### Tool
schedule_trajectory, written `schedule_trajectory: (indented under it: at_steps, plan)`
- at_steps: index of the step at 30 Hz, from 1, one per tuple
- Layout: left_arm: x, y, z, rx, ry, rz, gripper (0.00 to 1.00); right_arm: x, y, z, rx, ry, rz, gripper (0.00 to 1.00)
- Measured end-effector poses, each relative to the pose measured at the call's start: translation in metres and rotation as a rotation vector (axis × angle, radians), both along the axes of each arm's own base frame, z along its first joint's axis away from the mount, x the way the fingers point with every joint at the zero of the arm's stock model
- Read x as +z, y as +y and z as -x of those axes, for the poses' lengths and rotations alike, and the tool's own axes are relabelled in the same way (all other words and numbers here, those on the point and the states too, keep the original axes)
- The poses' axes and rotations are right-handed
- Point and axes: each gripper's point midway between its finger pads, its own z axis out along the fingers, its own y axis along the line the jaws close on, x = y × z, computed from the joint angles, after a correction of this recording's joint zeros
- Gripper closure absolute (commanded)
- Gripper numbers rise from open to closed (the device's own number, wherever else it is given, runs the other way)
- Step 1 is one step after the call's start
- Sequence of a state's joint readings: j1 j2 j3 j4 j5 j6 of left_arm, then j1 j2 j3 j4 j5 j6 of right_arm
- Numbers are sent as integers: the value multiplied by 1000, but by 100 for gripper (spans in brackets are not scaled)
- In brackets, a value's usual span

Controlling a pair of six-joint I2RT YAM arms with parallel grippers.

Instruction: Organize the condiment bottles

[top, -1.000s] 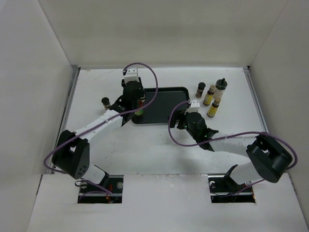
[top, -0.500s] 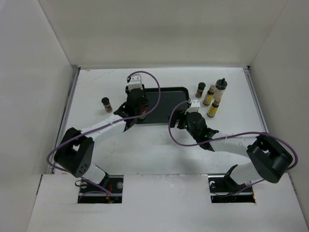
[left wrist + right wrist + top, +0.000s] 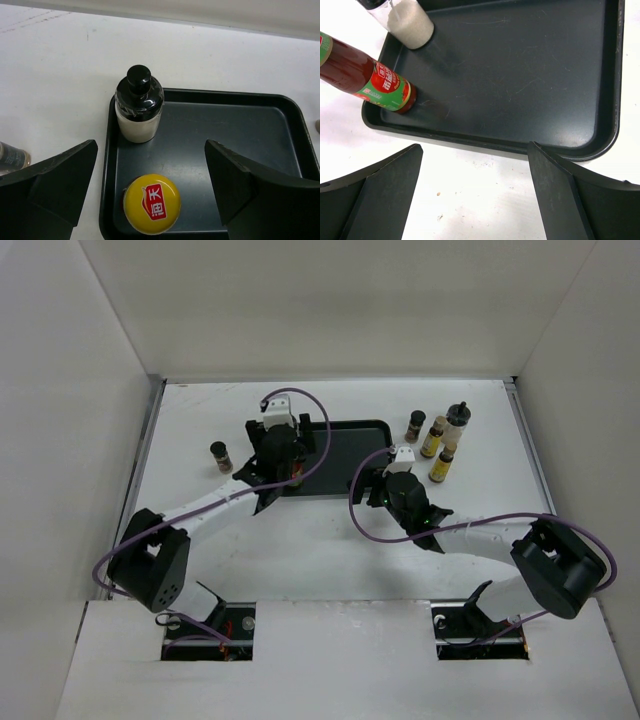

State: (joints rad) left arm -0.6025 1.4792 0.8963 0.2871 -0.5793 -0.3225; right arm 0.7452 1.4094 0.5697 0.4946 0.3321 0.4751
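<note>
7 condiment bottles point(image 3: 433, 437): a pale bottle point(image 3: 139, 107) and a red-green bottle point(image 3: 152, 203), cap reading 海天, stand inside the tray's point(image 3: 225, 135) 9 o'clock edge, the rest bare; 4 stand beyond its 2 o'clock corner; 1 brown bottle point(image 3: 220, 455) at 9 o'clock. Left gripper point(image 3: 150, 146) straddles that cap, released; right gripper point(image 3: 475, 146) is released at the 6 o'clock rim.

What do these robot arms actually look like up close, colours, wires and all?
The left arm and right arm match: white links between chunky black rounded joints, a purple cable looping loosely along each. The left gripper and right gripper each end in two broad, matte black, wedge-shaped fingers.
</note>
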Motion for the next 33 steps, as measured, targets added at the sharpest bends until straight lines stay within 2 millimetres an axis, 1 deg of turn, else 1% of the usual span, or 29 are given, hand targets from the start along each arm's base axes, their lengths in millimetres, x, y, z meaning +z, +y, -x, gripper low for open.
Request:
schedule_trajectory:
  at_steps: [1,3,5,7,9,10,12,14,16,19,21,23,26,30,33]
  plan:
    - [4,2,1,3,-6,2,7,0,0,0,0,0,0,8]
    - [18,9,4,10,-33,20,7,0,0,0,0,0,0,8]
    - [39,26,8,38,-75,45,9,0,0,0,0,0,0,8]
    - [64,48,14,83,-135,79,15,0,0,0,0,0,0,8]
    - [83,70,20,142,-193,111,24,0,0,0,0,0,0,8]
    - [90,79,23,170,-218,128,26,0,0,0,0,0,0,8]
    - [91,94,28,220,-241,146,27,0,0,0,0,0,0,8]
    - [77,106,25,263,-221,139,27,0,0,0,0,0,0,7]
    - [55,120,16,309,-175,119,26,0,0,0,0,0,0,7]
    - [12,145,2,389,-75,74,26,0,0,0,0,0,0,7]
    - [-14,160,-2,432,-11,46,26,0,0,0,0,0,0,7]
    - [-33,172,-2,464,40,24,26,0,-1,0,-2,0,0,7]
    - [-48,182,-4,493,80,9,27,0,-1,-1,-5,0,0,7]
    - [-52,188,-13,513,88,9,28,0,-1,-1,-5,0,0,7]
    - [-57,193,-19,528,95,9,29,0,-1,-1,-5,0,0,10]
